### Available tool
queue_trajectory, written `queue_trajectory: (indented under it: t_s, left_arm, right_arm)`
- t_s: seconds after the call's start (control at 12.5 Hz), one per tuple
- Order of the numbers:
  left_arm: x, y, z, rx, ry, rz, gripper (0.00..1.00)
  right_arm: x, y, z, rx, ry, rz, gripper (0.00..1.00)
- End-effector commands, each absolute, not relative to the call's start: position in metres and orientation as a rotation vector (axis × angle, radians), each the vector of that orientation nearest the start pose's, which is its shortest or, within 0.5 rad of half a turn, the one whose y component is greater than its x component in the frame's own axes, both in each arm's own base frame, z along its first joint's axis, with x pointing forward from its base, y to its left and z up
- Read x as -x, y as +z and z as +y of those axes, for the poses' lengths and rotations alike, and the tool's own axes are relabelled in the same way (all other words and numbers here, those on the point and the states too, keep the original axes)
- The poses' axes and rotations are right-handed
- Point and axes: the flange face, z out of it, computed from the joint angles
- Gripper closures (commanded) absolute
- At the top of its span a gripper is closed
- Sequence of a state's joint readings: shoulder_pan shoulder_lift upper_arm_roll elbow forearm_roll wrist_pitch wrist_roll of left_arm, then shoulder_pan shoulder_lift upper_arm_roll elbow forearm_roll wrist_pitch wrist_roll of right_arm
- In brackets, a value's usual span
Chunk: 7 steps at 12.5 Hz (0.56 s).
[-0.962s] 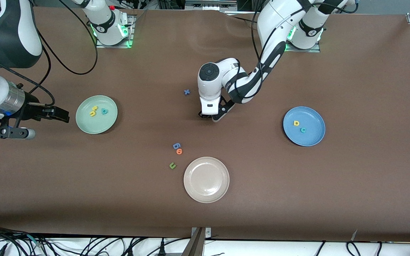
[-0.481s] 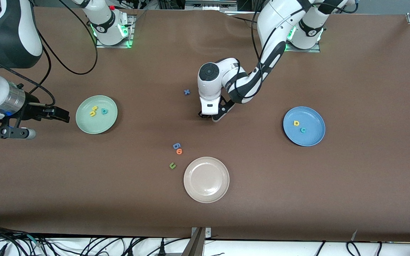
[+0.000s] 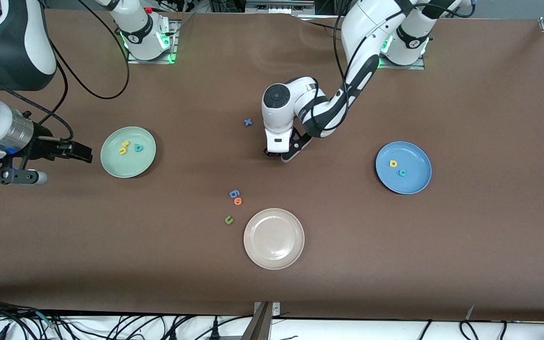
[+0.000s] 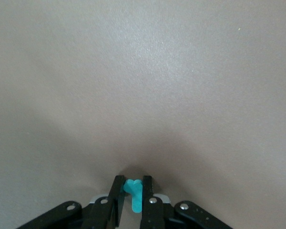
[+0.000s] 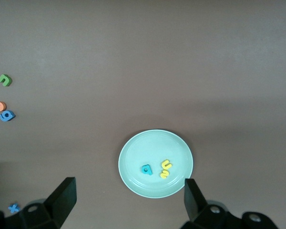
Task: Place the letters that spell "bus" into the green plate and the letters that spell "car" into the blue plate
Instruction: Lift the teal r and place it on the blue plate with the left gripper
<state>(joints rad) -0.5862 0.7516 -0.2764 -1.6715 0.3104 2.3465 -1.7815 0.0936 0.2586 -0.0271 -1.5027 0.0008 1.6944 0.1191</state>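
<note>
My left gripper [image 3: 279, 155] is low over the middle of the table, shut on the thin teal "r" [image 4: 135, 193], which stands pinched between its fingers; the front view hides that letter. The blue plate [image 3: 413, 182] toward the left arm's end holds the yellow "a" [image 3: 393, 163] and teal "c" [image 3: 402, 173]. The green plate [image 3: 130, 165] toward the right arm's end holds the yellow "u" [image 3: 126, 143], yellow "s" [image 3: 123, 151] and teal "b" [image 3: 138, 148]. My right gripper [image 3: 80, 153] waits open beside the green plate [image 5: 143, 148], with nothing between its fingers.
A cream-white plate [image 3: 274, 238] lies nearer the front camera. Beside it lie a blue "b"-like letter [image 3: 234, 193], an orange letter [image 3: 238, 201] and an olive-green "u" [image 3: 228, 219]. A small blue "x" [image 3: 248, 122] lies next to the left wrist.
</note>
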Motion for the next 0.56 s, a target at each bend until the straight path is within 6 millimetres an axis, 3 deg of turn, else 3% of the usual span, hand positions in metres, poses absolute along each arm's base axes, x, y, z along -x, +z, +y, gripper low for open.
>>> queue_trajectory:
  t_s: [0.0, 0.24, 0.48]
  left_arm:
    - [-0.471, 0.186, -0.492, 2.844, -0.029, -1.045, 0.91]
    - [-0.484, 0.196, -0.481, 2.839, 0.055, -0.912, 0.91]
    - [-0.519, 0.212, -0.437, 2.803, 0.138, -0.729, 0.92]
  right_arm:
    - [-0.63, 0.515, 0.044, 3.162, 0.089, 0.071, 0.0]
    - [-0.63, 0.515, 0.044, 3.162, 0.089, 0.071, 0.0]
    - [-0.63, 0.515, 0.043, 3.162, 0.089, 0.071, 0.0]
